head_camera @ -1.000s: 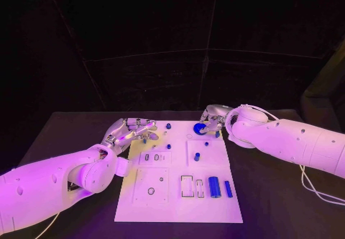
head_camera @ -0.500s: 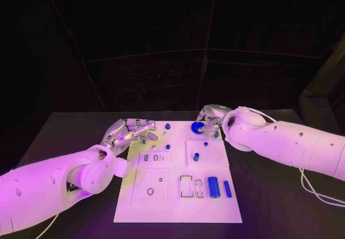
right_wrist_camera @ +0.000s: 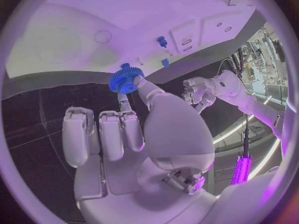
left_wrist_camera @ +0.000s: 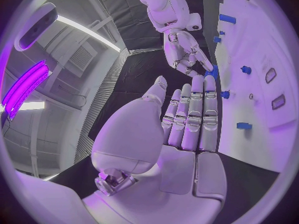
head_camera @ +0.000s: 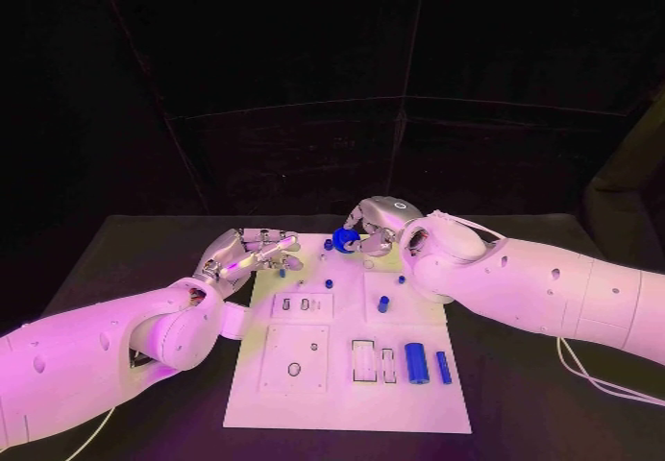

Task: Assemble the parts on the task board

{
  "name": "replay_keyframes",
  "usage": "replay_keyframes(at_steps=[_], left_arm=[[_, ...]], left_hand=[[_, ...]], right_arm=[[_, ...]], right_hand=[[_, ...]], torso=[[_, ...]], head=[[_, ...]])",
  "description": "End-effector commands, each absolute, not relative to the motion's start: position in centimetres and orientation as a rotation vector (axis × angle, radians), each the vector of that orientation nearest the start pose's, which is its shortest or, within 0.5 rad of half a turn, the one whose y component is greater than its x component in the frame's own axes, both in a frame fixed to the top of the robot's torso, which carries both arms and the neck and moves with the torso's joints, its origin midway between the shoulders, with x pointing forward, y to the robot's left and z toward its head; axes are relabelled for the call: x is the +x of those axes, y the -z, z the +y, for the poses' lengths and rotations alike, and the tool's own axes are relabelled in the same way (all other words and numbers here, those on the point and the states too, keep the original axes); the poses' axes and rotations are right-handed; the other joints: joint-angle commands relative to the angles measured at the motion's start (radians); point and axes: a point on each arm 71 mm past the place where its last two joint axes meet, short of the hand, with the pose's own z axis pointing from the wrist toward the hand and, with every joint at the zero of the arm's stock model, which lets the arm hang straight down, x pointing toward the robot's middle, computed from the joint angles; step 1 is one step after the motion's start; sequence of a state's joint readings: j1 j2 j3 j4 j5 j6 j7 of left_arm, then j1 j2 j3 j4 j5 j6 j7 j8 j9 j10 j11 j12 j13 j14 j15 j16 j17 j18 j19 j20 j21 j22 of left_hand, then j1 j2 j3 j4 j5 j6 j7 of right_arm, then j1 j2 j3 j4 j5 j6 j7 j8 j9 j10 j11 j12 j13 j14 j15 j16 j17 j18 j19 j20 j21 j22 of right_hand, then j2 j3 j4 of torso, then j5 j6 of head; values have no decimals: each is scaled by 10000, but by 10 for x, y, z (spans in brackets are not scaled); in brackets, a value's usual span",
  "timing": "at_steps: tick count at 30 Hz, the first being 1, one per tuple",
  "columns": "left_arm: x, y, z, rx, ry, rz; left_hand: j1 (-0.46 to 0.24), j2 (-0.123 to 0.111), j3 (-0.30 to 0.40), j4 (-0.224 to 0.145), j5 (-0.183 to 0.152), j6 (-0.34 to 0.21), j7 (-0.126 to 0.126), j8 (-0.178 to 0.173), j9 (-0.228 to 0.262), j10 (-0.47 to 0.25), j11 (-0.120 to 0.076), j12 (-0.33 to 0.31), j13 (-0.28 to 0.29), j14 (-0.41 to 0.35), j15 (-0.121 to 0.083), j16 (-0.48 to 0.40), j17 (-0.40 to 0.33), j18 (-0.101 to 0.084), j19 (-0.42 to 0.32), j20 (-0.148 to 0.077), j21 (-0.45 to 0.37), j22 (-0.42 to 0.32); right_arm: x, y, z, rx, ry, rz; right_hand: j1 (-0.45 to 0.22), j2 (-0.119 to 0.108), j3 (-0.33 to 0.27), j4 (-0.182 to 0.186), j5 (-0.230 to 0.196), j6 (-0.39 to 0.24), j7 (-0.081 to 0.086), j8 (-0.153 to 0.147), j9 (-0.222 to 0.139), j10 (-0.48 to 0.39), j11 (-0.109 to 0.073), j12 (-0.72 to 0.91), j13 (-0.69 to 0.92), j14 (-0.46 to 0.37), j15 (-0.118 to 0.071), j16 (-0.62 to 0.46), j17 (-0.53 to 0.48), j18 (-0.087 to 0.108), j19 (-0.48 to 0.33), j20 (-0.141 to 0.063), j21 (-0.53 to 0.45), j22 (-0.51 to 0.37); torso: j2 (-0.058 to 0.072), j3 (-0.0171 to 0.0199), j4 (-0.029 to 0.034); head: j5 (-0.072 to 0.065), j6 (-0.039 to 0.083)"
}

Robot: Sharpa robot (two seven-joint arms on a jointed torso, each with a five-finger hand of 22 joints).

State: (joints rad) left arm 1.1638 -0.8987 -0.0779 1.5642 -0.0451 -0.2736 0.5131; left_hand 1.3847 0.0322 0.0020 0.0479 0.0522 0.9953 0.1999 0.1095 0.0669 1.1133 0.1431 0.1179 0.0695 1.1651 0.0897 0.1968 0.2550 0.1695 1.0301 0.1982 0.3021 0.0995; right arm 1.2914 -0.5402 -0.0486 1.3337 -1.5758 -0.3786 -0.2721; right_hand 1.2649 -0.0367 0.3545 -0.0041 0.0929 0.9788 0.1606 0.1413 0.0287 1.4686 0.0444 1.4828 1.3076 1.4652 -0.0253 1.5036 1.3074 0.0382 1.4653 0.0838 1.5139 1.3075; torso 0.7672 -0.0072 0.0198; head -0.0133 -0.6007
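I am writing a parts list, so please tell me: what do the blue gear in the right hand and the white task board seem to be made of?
The blue gear, pinched by the right hand, looks like matte plastic: even colour, moulded-looking teeth, no metallic shine. The task board looks like smooth white plastic or painted plate, flat with clean cut-outs; the pictures cannot settle which.
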Motion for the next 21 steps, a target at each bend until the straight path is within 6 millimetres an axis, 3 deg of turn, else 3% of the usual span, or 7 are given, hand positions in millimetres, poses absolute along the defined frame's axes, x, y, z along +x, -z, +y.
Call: replay_keyframes(at_steps=[1, 9, 21], left_arm=[[470, 195, 224, -10395, 16096, 13829], [472, 194, 224, -10369, 16074, 13787], [473, 194, 222, -10348, 16109, 13790]], left_hand=[[62, 63, 7, -62, -17, 69, 10, -36, -4, 87, -17, -60, -11, 30, 5, -55, 14, 140, 83, 9, -38, -12], [71, 70, 17, -74, -17, 73, 9, -39, -4, 93, -18, -65, -11, 31, 4, -61, 19, 140, 86, 8, -40, -14], [71, 70, 17, -74, -17, 73, 9, -39, -4, 93, -18, -65, -11, 31, 4, -61, 19, 140, 86, 8, -40, -14]], right_arm=[[528, 144, -94, -2347, -5377, 14687], [527, 161, -71, -2717, -5443, 15269], [529, 173, -58, -2765, -5398, 15422]], right_hand=[[-56, -39, 40, 10, -13, 649, -325, 27, 401, 425, -18, -43, 1726, 699, -45, -12, 692, -56, 270, -46, 42, 1186], [-139, -116, 36, -4, 51, 604, -301, -21, 390, 416, 0, -62, 1714, 698, -33, -16, 681, -57, 272, -37, 42, 1187], [-225, -235, 45, -81, 150, 400, -224, -178, 365, 389, 61, -107, 1687, 697, 13, -17, 679, -56, 268, -2, 36, 1179]], torso=[[18, 5, -9], [18, 13, -26], [4, 30, -40]], head=[[62, -23], [85, -70], [119, -92]])
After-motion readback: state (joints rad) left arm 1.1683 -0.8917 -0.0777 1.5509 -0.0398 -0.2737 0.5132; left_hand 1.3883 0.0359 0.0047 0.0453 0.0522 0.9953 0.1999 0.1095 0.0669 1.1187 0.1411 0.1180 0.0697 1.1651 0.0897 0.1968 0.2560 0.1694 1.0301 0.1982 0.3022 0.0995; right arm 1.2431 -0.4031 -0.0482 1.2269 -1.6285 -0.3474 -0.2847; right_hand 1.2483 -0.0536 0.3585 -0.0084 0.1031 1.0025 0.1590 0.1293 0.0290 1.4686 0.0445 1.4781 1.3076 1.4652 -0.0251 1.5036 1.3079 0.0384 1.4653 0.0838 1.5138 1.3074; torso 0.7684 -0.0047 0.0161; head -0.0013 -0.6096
